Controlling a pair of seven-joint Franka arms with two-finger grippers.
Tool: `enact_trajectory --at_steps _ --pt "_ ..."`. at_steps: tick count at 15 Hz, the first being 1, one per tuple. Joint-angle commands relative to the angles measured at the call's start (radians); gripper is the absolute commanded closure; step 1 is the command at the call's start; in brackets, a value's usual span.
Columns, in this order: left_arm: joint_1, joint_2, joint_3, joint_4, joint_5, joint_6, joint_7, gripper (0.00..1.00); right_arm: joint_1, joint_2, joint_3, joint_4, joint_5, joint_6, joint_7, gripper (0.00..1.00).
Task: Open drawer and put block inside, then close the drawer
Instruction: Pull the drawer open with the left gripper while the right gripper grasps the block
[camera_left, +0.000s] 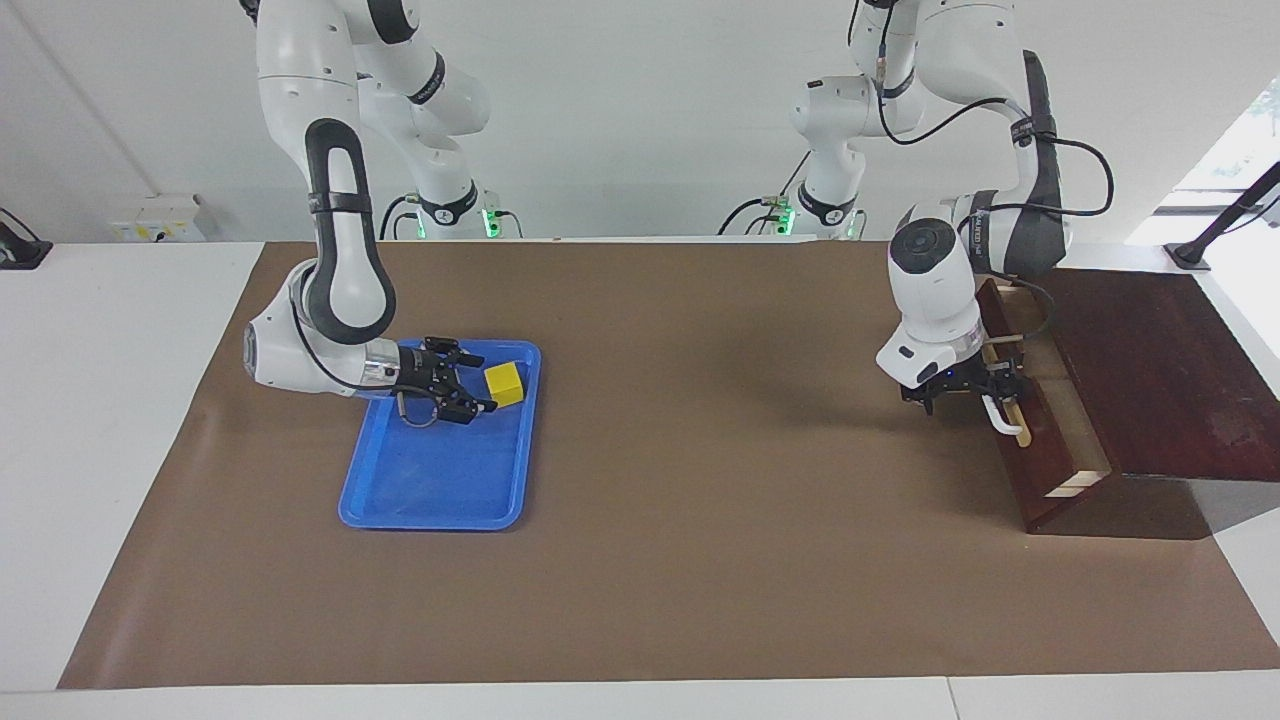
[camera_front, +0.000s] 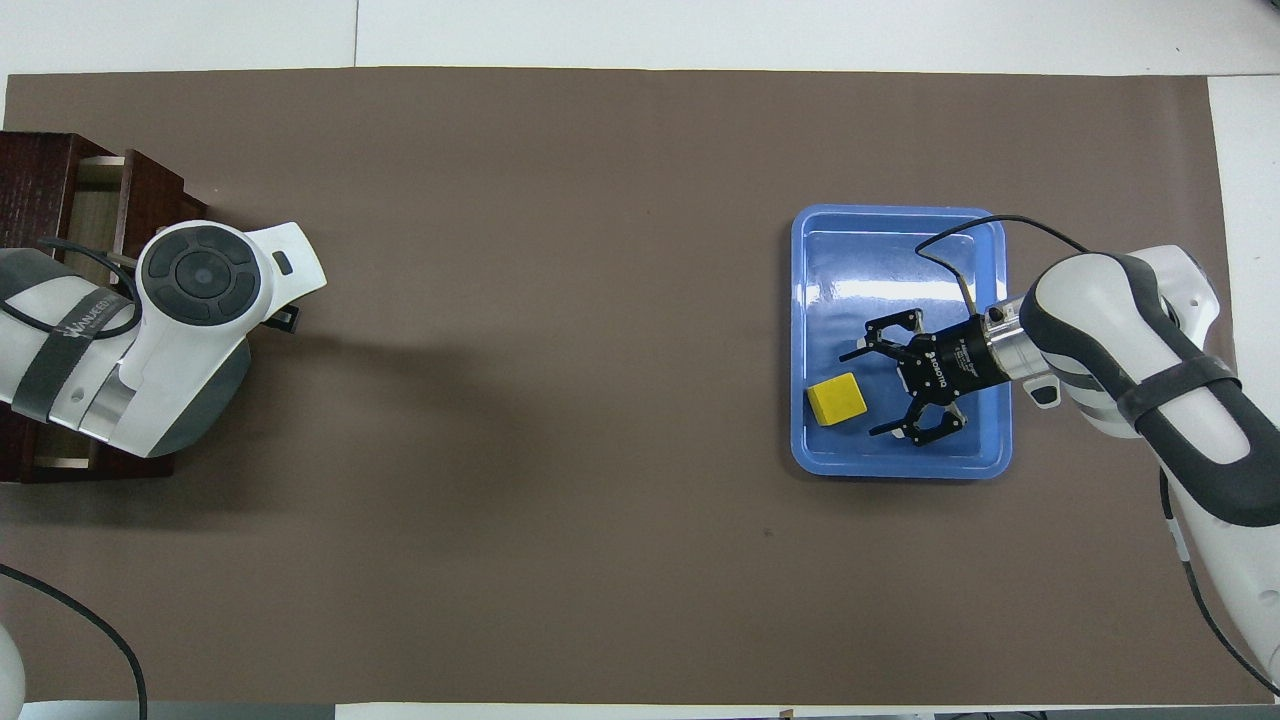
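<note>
The dark brown drawer (camera_left: 1043, 455) of the wooden box (camera_left: 1150, 380) at the left arm's end of the table stands partly open, showing a strip of its pale interior (camera_left: 1052, 388). My left gripper (camera_left: 998, 396) is in front of the drawer, open at its white bar handle (camera_left: 1001, 417). In the overhead view the left hand hides the gripper and handle, and the drawer (camera_front: 150, 190) shows beside it. The yellow block (camera_left: 505, 383) lies in the blue tray (camera_left: 430, 520), at its end nearer the robots. My right gripper (camera_left: 478, 380) is open, low over the tray, its fingers either side of the block's edge (camera_front: 837, 399).
A brown mat (camera_left: 700, 500) covers the table between the blue tray (camera_front: 900, 212) at the right arm's end and the box (camera_front: 40, 170). A cable loops over the right wrist.
</note>
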Motion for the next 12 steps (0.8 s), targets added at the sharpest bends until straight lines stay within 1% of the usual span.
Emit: enact_trajectory --at_steps 1,12 --pt "-0.041 -0.013 0.003 -0.033 -0.032 0.015 -0.023 0.00 0.020 -0.026 0.001 -0.040 0.018 0.028 -0.024 0.00" --pt "-0.105 -0.011 0.003 -0.015 -0.084 -0.034 -0.058 0.00 0.009 -0.026 0.000 -0.031 0.018 0.038 -0.019 0.00"
